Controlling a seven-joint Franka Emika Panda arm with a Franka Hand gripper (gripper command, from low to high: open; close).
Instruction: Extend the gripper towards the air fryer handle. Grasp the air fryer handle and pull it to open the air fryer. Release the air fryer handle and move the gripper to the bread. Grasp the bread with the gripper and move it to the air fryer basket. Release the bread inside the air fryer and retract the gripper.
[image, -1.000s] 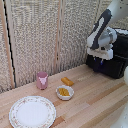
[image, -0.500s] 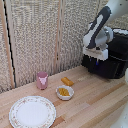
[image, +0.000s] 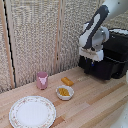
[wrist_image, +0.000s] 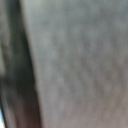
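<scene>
My gripper (image: 92, 61) hangs in front of the air fryer (image: 111, 54), hiding its handle, fingers too small and my wrist view too blurred to judge their spacing, perhaps apart, while the bread (image: 67, 81) lies well off beside the bowl (image: 64, 92).

A light wooden plank tabletop (image: 95, 107) fills the lower part of the exterior view, its boards running diagonally with visible grain. Behind it stands a backdrop of beige woven panels (image: 35, 40), rough like burlap or matting, divided by slim upright wooden posts (image: 60, 35). The light is soft and even, casting only faint shadows. The wrist view is badly blurred, showing a grey textured surface (wrist_image: 80, 60) beside a dark vertical band (wrist_image: 15, 65).
</scene>
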